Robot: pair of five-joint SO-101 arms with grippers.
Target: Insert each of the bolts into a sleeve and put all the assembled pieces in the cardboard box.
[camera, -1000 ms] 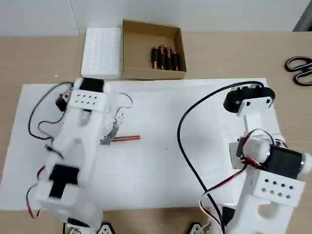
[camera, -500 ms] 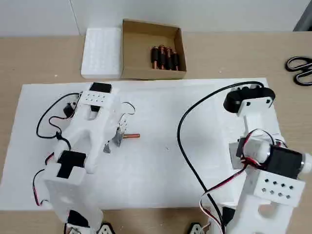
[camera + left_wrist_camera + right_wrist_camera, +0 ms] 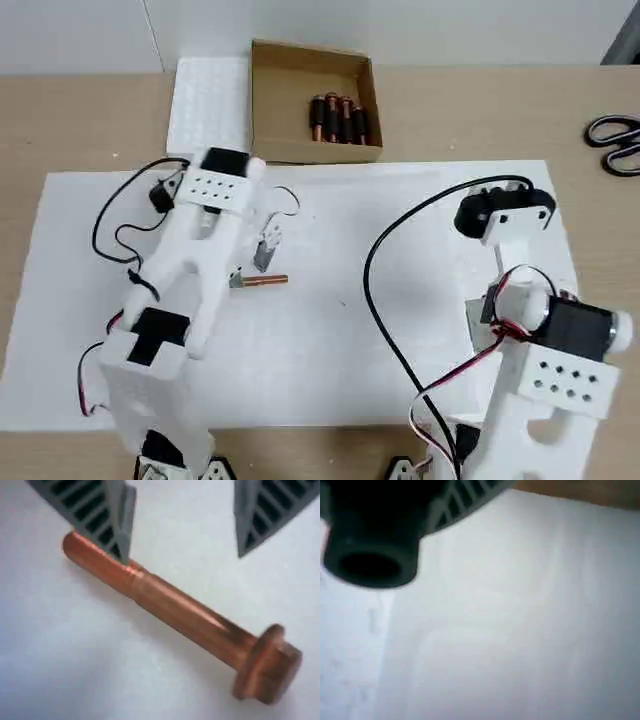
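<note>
A white sheet (image 3: 340,400) covers most of the wooden table (image 3: 60,110); near its right edge the right gripper (image 3: 497,212) is over the sheet, jaws clamped on a black sleeve (image 3: 372,555). Left of the sheet's middle a copper bolt (image 3: 180,607) lies flat and loose, with the left gripper (image 3: 182,550) just above it, jaws spread apart and one tip over the shank's plain end. Past the sheet's far edge sits the cardboard box (image 3: 265,100), four assembled pieces (image 3: 338,120) in its right half, a white foam tray (image 3: 210,105) against its left side, and scissors (image 3: 612,143) at the table's right edge.
</note>
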